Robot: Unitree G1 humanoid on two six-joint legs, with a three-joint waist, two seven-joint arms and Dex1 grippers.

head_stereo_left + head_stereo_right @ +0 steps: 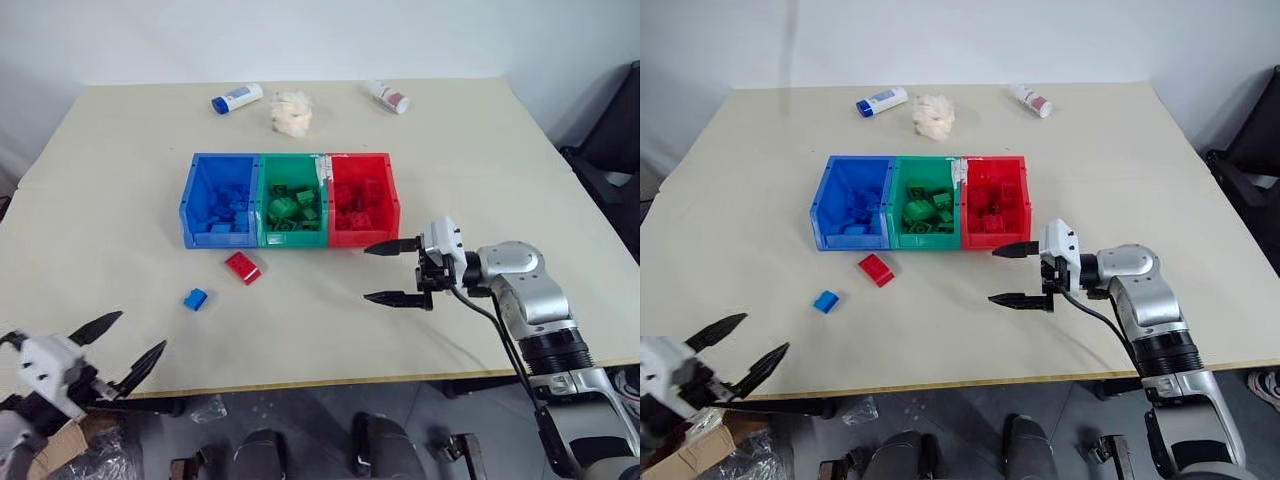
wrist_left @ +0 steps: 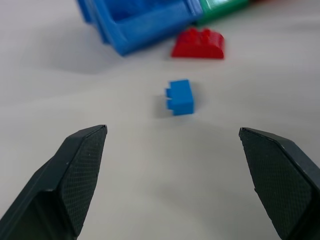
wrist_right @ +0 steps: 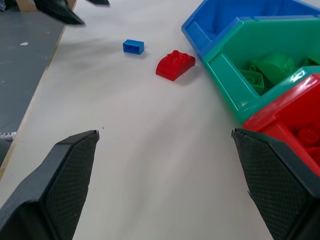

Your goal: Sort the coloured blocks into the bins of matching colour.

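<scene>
Red and blue, two loose bricks left on the tan table (image 1: 480, 160), and from the head view the red block (image 1: 242, 267) lies just in front of the blue bin (image 1: 218, 202), with the small blue block (image 1: 195, 298) a little nearer the table's front edge. Green bin (image 1: 291, 203) and red bin (image 1: 361, 200) sit joined alongside, all three already holding bricks of their own colour. Left gripper (image 1: 128, 346) hangs at the front-left edge, jaws apart, empty. Right gripper (image 1: 398, 272) hovers in front of the red bin, pointing across toward the strays, jaws wide, nothing held. Left wrist view: blue block dead ahead between the spread fingers (image 2: 75, 175), red one beyond it, so a lineup for blue looks likely. Right wrist view: the red block sits ahead, beside the bin fronts, within its line too.
</scene>
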